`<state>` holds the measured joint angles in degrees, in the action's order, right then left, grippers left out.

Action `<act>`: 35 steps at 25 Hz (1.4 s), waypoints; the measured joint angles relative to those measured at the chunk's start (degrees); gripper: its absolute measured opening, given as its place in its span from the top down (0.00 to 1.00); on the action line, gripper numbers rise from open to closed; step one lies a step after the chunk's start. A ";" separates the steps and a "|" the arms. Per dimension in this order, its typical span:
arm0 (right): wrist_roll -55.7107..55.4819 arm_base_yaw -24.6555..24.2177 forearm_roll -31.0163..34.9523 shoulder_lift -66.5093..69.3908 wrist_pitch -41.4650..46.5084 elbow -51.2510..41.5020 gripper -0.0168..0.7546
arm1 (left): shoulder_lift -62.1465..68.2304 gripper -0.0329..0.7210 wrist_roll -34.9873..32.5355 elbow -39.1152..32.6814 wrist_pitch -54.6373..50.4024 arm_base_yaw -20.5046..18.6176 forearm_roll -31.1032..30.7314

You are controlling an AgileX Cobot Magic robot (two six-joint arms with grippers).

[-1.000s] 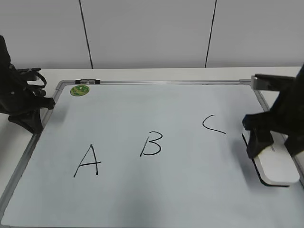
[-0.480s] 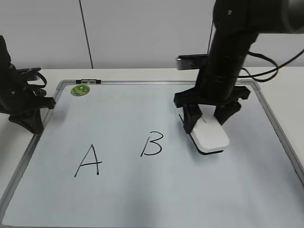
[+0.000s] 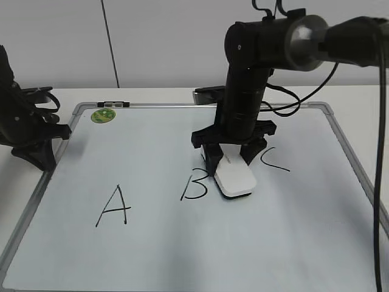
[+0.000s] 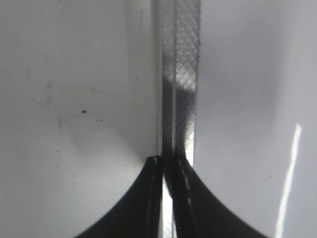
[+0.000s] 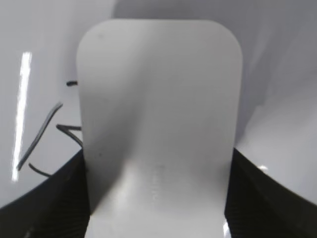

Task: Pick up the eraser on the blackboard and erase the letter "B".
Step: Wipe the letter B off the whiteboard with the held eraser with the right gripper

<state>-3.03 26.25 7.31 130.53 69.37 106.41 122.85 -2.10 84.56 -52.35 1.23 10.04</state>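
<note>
The white eraser (image 3: 234, 180) lies flat on the blackboard (image 3: 152, 146), held from above by my right gripper (image 3: 230, 163), which is shut on its sides. Its left edge touches the right side of the black letter "B" (image 3: 193, 185). In the right wrist view the eraser (image 5: 158, 109) fills the middle between the dark fingers (image 5: 47, 203), with strokes of the "B" (image 5: 54, 131) to its left. My left gripper (image 3: 41, 157) rests shut and empty at the board's left frame (image 4: 181, 74), also shown in the left wrist view (image 4: 167, 163).
A black "A" (image 3: 113, 205) stands left of the "B" and a black "C" (image 3: 272, 159) right of the eraser. A round green sticker (image 3: 102, 115) sits at the board's far left corner. The right arm's cables hang over the board's right side.
My right gripper has carried the eraser from the board's right edge leftward, past the "C", to the right side of the "B". The left arm has not moved.
</note>
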 joint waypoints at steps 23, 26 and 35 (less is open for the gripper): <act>-0.70 7.26 -0.72 4.38 1.08 5.34 0.30 | 0.00 0.92 0.00 0.00 -0.13 0.00 0.11; -0.70 8.60 1.09 4.48 0.97 5.34 0.30 | 0.00 0.92 0.00 0.00 -0.13 0.00 0.11; -0.12 12.53 7.25 4.73 0.50 5.34 0.30 | 0.00 0.92 0.00 0.00 -0.13 0.00 0.11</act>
<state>-3.15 38.78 14.56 135.26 69.87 111.75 122.85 -2.10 84.56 -52.48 1.23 10.15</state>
